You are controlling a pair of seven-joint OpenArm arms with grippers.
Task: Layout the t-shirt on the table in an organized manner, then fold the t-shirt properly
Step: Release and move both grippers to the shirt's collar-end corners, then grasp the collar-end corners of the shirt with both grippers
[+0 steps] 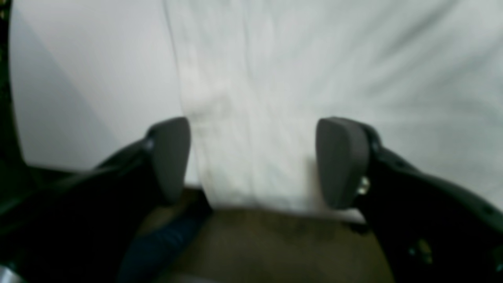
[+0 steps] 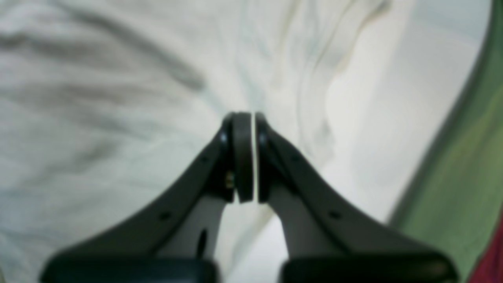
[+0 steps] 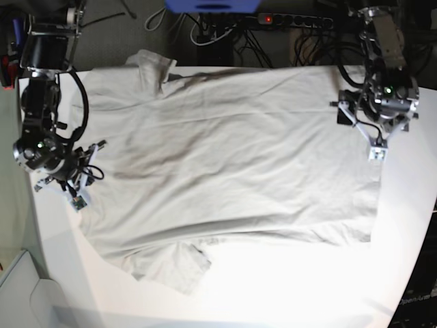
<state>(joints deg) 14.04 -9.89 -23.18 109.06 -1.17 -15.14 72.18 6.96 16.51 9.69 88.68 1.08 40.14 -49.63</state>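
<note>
The pale grey t-shirt (image 3: 225, 157) lies spread over the white table (image 3: 307, 287), with one sleeve at the far left and one at the near middle. My left gripper (image 3: 377, 152) hovers at the shirt's right edge. In the left wrist view it (image 1: 255, 161) stands open, with the shirt's edge (image 1: 314, 59) below the gap, by the table's edge, and nothing between the fingers. My right gripper (image 3: 76, 199) sits at the shirt's left edge. In the right wrist view it (image 2: 253, 118) is shut over wrinkled cloth (image 2: 98, 98). Only a thin pale sliver shows between the pads; whether cloth is pinched I cannot tell.
A power strip and cables (image 3: 293, 20) run behind the table's far edge, beside a blue object (image 3: 212, 5). A pale box (image 3: 20, 294) stands off the near left corner. Bare table (image 2: 393, 137) ends at a green floor (image 2: 452, 177).
</note>
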